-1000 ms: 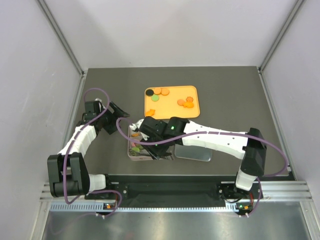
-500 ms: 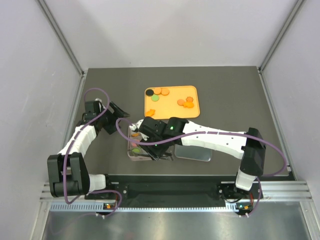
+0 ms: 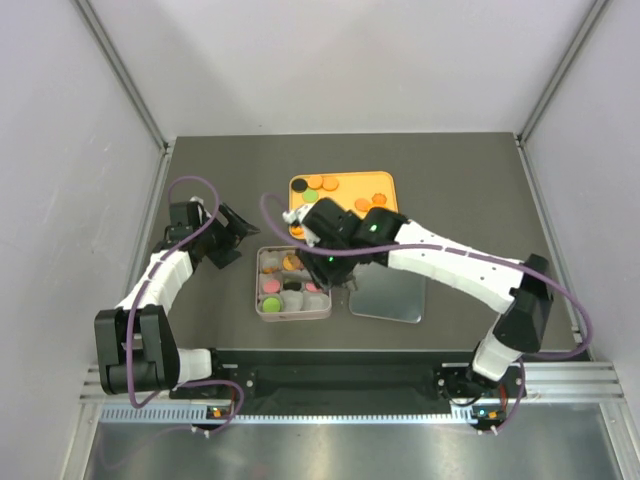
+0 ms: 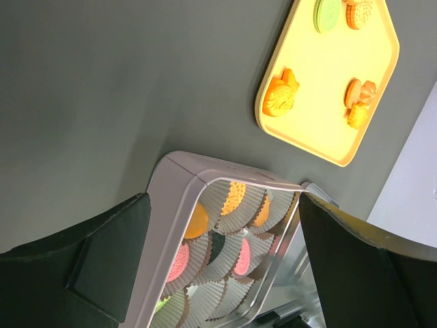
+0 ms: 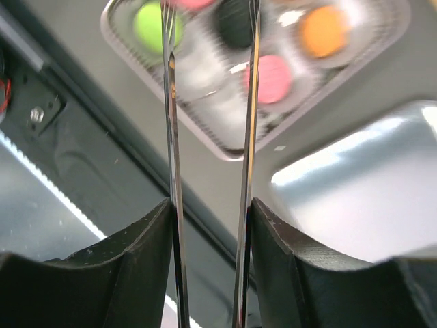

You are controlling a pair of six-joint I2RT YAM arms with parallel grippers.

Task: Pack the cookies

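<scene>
**Cookies (image 3: 322,183) divided between tray and tin; both grippers empty**

Several are seen on the orange tray (image 3: 345,192), which is set at the far middle of the dark table (image 3: 470,200). A black one, a green one and some orange ones are grouped along its far left edge. A small orange cluster is placed toward its right, and one more orange piece lies at its near left corner.

Others are seated in the white paper cups (image 4: 246,205) of the square tin (image 3: 292,316), which is placed just near of the tray. Orange, pink, green and black discs can be made out there, and some cups show only white paper (how many cannot be told, since the arm covers part of the tin). The silver lid (image 3: 390,300) is laid flat on the table close beside the tin, on its right.

The right gripper (image 5: 209,10) is held above the right part of the tin. Its two long, thin metal fingers (image 5: 171,137) are parted and parallel, and nothing is gripped between them. In the right wrist view a green and a black cookie are seen past the tips.

The left gripper (image 4: 224,205) is held to the left of the tin, apart from it. Its black fingers (image 4: 109,260) are spread wide and nothing is grasped. A corner of the tin is seen through the gap.
</scene>
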